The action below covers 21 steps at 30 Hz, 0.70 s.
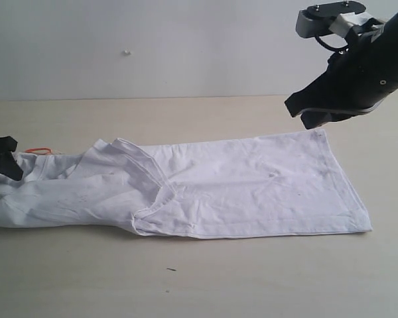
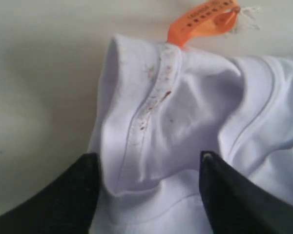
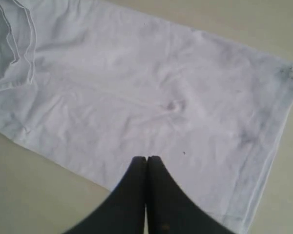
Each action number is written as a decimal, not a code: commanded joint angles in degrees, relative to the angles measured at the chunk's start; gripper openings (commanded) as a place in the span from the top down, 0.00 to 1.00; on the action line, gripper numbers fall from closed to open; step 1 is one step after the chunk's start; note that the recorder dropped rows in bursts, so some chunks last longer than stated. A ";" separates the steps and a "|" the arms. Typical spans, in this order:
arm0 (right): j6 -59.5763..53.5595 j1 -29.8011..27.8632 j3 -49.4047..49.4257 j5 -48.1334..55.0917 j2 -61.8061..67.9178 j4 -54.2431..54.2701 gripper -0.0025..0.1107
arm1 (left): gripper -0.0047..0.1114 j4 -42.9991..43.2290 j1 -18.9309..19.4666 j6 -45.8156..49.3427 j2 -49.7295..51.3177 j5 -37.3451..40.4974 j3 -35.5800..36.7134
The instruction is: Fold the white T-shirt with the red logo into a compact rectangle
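The white T-shirt [image 1: 252, 185] lies on the table as a long band, sides folded in, with a sleeve fold [image 1: 152, 192] on top near its middle. The red logo is hidden. My left gripper [image 1: 0, 162] sits at the shirt's collar end at the far left. In the left wrist view this gripper [image 2: 149, 158] is open, its fingers down on either side of a raised fold of collar cloth [image 2: 151, 117], just short of the orange neck tag [image 2: 200, 19]. My right gripper [image 1: 304, 111] hangs shut and empty above the hem end [image 3: 263, 161].
The tan table [image 1: 252, 285] runs bare in front of the shirt, apart from a small dark speck [image 1: 170, 269]. A pale wall [image 1: 186, 40] stands behind. The right arm's black body [image 1: 365, 66] hangs over the far right corner.
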 commanded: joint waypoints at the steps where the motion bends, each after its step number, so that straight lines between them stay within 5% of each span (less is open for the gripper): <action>1: -0.44 -0.06 -0.05 0.27 -0.58 0.14 0.98 | 0.45 2.76 0.40 -1.47 -0.06 -0.92 -0.41; 21: -0.44 -0.06 -0.05 0.63 -0.58 0.14 0.98 | 0.45 3.61 0.55 -1.25 1.38 -1.81 -0.41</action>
